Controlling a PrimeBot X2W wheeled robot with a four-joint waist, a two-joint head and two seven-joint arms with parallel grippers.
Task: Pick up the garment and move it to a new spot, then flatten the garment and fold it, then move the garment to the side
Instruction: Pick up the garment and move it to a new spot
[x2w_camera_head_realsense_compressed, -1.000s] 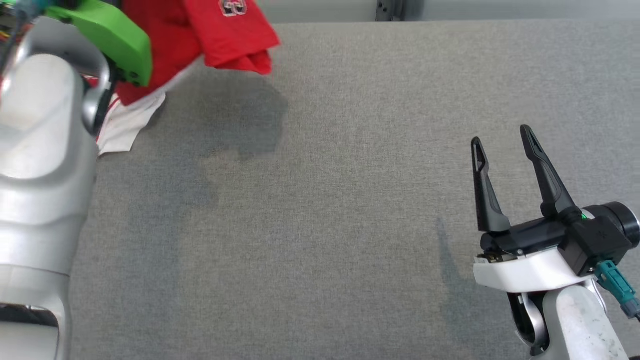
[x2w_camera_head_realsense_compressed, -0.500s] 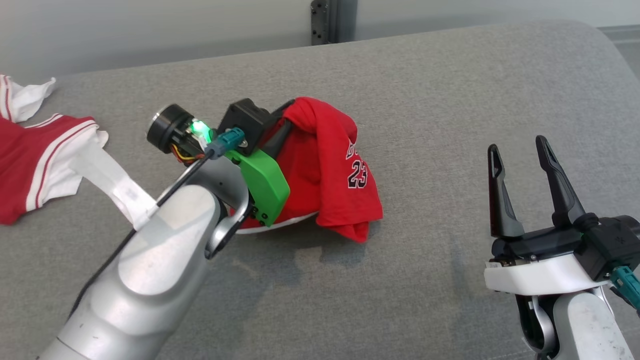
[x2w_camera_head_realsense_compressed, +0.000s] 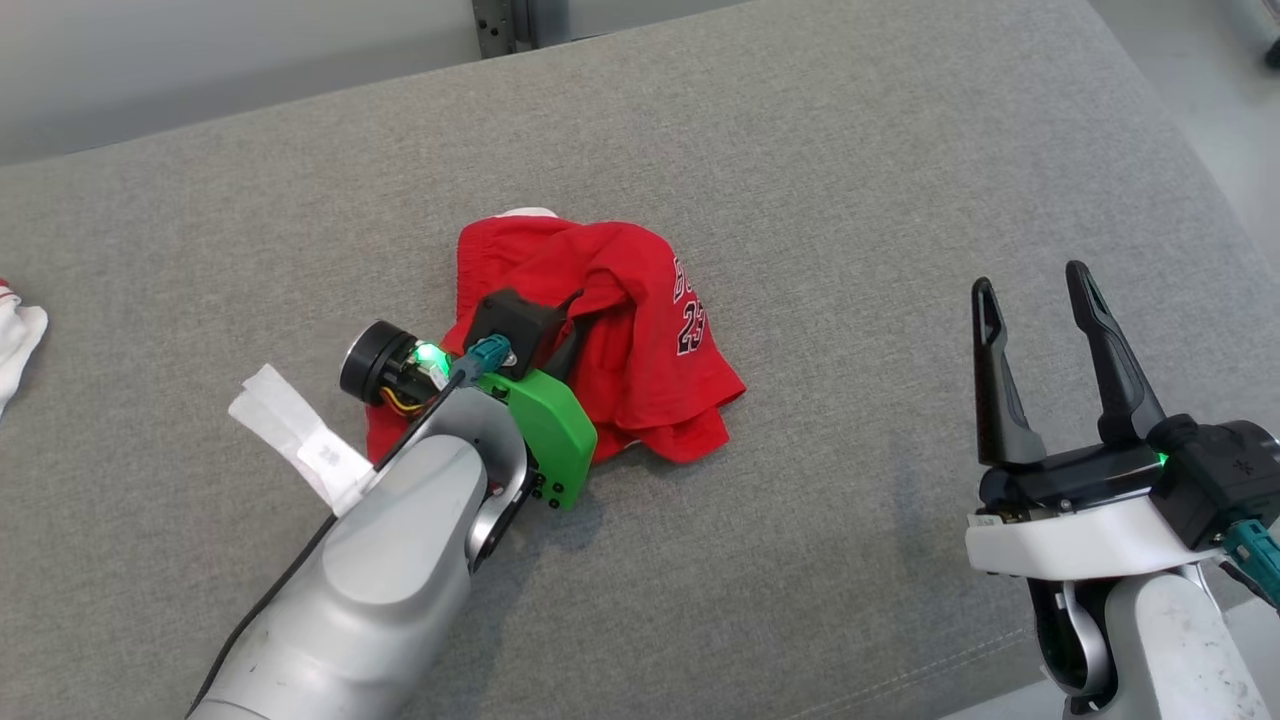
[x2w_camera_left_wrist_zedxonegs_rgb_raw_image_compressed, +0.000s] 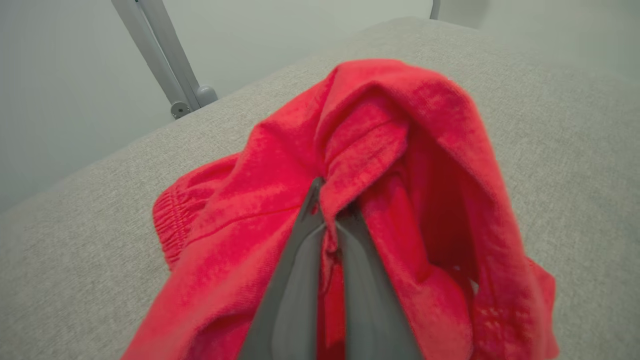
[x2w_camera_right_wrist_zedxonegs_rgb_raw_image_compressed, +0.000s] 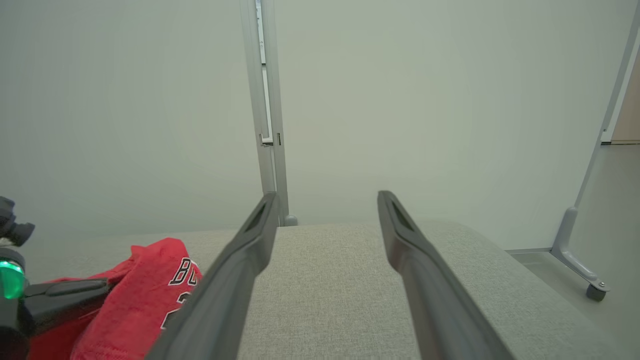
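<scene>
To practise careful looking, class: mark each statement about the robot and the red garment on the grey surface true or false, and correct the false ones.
1. The left tool is shut on the red garment. True.
2. The right tool grips the garment too. False: it stands open, apart from the garment, over the grey surface.
3. The garment lies flat. False: it is bunched in a heap.
4. The garment shows the number 23. True.

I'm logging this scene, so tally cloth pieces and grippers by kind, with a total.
Cloth pieces: 2, the red garment and a white piece at the left edge.
Grippers: 2, the left gripper shut on the garment, the right gripper open.
Total: 4.
</scene>
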